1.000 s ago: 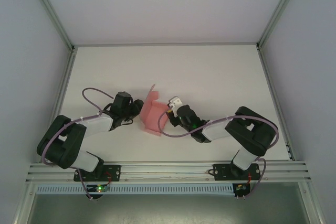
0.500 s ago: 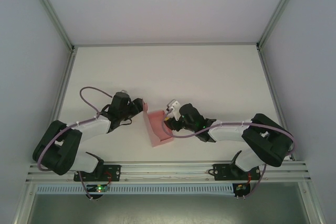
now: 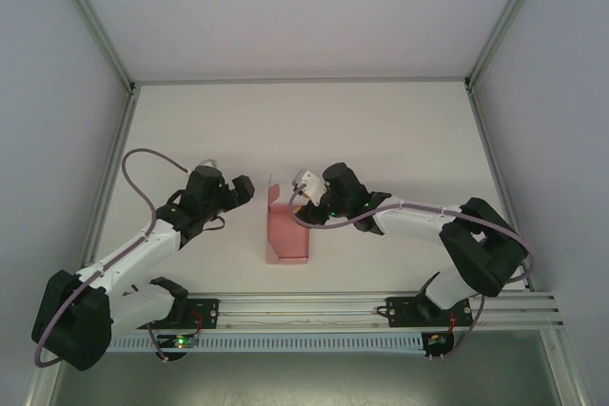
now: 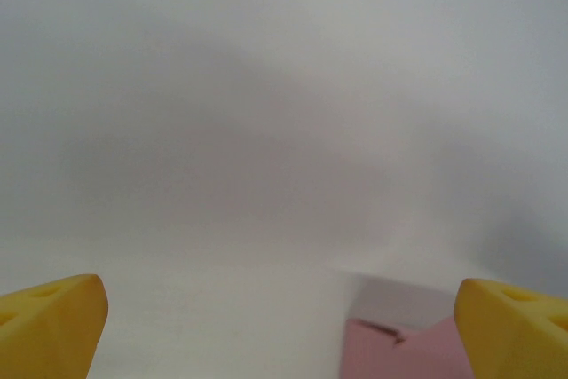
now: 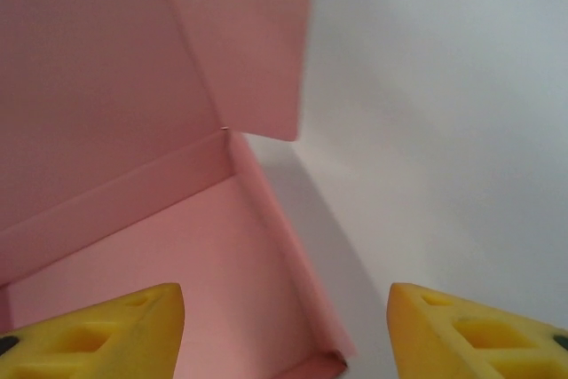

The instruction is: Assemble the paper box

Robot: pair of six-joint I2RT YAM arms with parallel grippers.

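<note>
Pink thin-card paper box [image 3: 287, 233]: open tray, one flap raised, lying on the white table [image 3: 400, 140] between both pincers, likely so each can work a side | left gripper [image 3: 243, 187]: box near one fingertip, jaws spread wide, holding nothing | right gripper [image 3: 301, 189]: box's side wall between its parted fingers, nothing clamped.

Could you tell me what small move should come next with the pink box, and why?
Probably ease the right pincer onto the raised lid flap and tip it down over the paper box. The box lies on the table, walls up, lid open. The left pincer hangs open beside it, and the right one, open too, is nearest the flap.
</note>
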